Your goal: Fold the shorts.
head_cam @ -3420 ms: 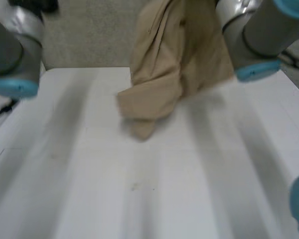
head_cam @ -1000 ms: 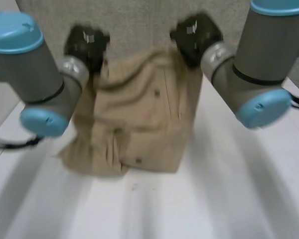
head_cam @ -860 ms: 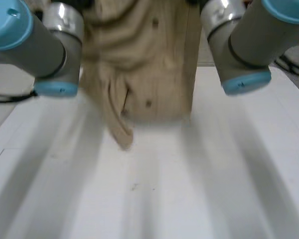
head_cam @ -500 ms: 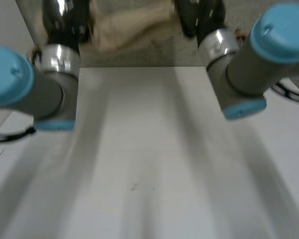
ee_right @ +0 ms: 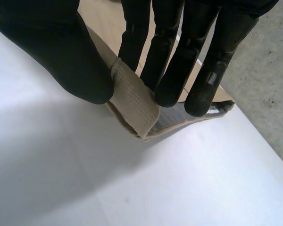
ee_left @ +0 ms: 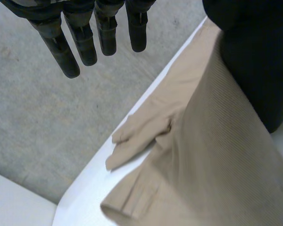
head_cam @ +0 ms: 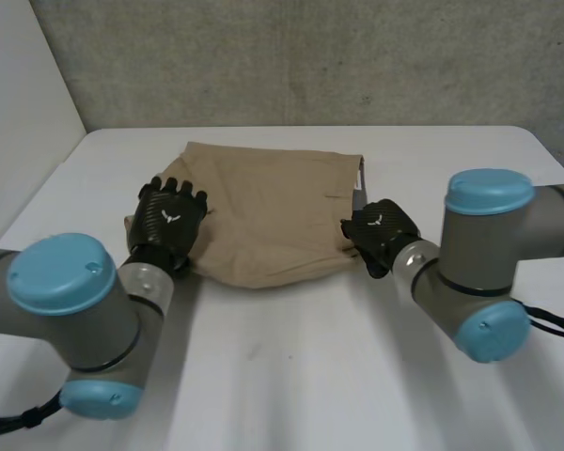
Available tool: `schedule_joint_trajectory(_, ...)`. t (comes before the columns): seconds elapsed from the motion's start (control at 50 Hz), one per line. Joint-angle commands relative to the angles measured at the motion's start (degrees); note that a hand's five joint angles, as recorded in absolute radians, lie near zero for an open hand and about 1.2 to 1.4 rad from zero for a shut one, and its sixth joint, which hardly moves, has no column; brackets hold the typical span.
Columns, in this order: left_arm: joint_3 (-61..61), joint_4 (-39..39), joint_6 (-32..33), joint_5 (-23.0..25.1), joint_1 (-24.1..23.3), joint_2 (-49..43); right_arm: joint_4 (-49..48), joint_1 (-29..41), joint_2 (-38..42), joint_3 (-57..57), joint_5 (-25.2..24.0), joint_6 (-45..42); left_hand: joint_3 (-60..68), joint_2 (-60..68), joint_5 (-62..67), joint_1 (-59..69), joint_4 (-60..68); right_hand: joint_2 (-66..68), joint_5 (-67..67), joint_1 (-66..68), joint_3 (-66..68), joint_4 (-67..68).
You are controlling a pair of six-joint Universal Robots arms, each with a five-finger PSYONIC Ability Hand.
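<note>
Tan shorts (head_cam: 273, 221) lying flat on table (head_cam: 291, 376), right robot hand (head_cam: 381, 233) pinching a corner, left robot hand (head_cam: 167, 225) straight-fingered, holding nothing

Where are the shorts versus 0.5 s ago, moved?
Yes. The shorts came down and nearer: then held up past the far edge of the table, now flat on it just inside that edge.

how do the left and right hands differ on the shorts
The left hand has straight fingers, holding nothing; the right hand pinches a fold between fingers and thumb. The left is at the tan fabric shorts' left edge, the right at their right edge. Both are black.
</note>
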Motion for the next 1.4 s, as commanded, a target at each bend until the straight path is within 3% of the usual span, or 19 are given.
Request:
schedule_joint_trajectory(0.02,-5.1,-6.7,-1.3,0.8,3.0,6.4,0.0,-1.9,-7.7,9.2,-4.4,1.3,1.4,1.3,2.1,0.8,1.6,12.5,13.9,24.0,12.2,11.6)
schedule_joint_trajectory(0.12,-8.8,-8.7,-6.0,4.2,6.0,11.0,-0.4,-4.0,-10.7,15.5,-6.7,3.4,4.7,4.7,5.4,4.2,4.9,12.5,13.9,24.0,12.2,11.6)
schedule_joint_trajectory(0.24,-11.1,-15.4,-15.3,13.0,11.0,12.9,-3.1,-6.4,-12.0,20.1,-8.2,5.1,9.8,9.7,10.5,9.3,10.0,12.5,13.9,24.0,12.2,11.6)
schedule_joint_trajectory(0.34,-11.4,-19.4,-16.9,14.2,12.8,12.5,-3.7,-7.5,-13.5,21.5,-8.9,5.4,10.3,10.3,11.0,9.8,10.5,12.5,13.9,24.0,12.2,11.6)
schedule_joint_trajectory(0.5,-11.8,-16.5,-17.1,14.2,15.2,10.6,-3.7,-7.5,-13.5,21.8,-9.0,5.4,14.5,14.5,15.2,14.0,14.7,12.5,13.9,24.0,12.2,11.6)
schedule_joint_trajectory(0.66,-11.7,-15.2,-17.2,14.8,15.4,8.0,-3.8,-7.4,-13.4,22.1,-9.0,5.4,28.4,28.4,29.1,27.9,28.6,12.5,13.9,24.0,12.2,11.6)
schedule_joint_trajectory(0.78,-12.0,-15.4,-17.1,15.1,14.4,7.3,-3.8,-7.5,-13.4,22.0,-8.9,5.4,64.2,64.2,64.9,63.7,64.4,12.5,13.9,24.0,12.2,11.6)
schedule_joint_trajectory(0.8,-12.1,-15.6,-17.1,15.0,14.4,7.3,-3.7,-7.5,-13.4,22.0,-8.9,5.3,65.2,65.2,66.0,64.7,65.5,12.5,13.9,24.0,12.2,11.6)
schedule_joint_trajectory(0.94,-13.1,-20.3,-16.1,14.7,14.2,13.8,-0.5,-7.4,-15.6,21.0,-8.0,3.1,65.3,65.2,66.0,64.7,65.5,12.5,13.9,24.0,12.2,11.6)
schedule_joint_trajectory(1.04,-14.3,-30.9,-13.3,14.8,14.5,23.1,13.2,-7.4,-25.6,20.0,-8.0,-4.7,65.3,65.2,66.0,64.7,65.5,12.5,13.9,24.0,12.2,11.6)
schedule_joint_trajectory(1.16,-16.9,-44.8,-5.7,15.1,12.8,33.6,27.8,-7.3,-29.7,20.5,-7.8,-12.4,65.3,65.2,66.0,64.7,65.5,12.5,13.9,24.0,12.2,11.6)
schedule_joint_trajectory(1.28,-18.6,-45.2,-2.2,14.8,9.3,35.4,33.1,-6.8,-29.0,24.1,-7.3,-16.1,65.3,65.2,66.0,64.7,65.5,12.5,13.9,24.0,12.2,11.6)
schedule_joint_trajectory(1.4,-17.6,-40.8,-0.1,14.8,9.0,29.0,32.4,-6.8,-24.4,24.8,-6.4,-16.9,65.3,65.2,66.0,64.7,65.5,12.5,13.9,24.0,12.2,11.6)
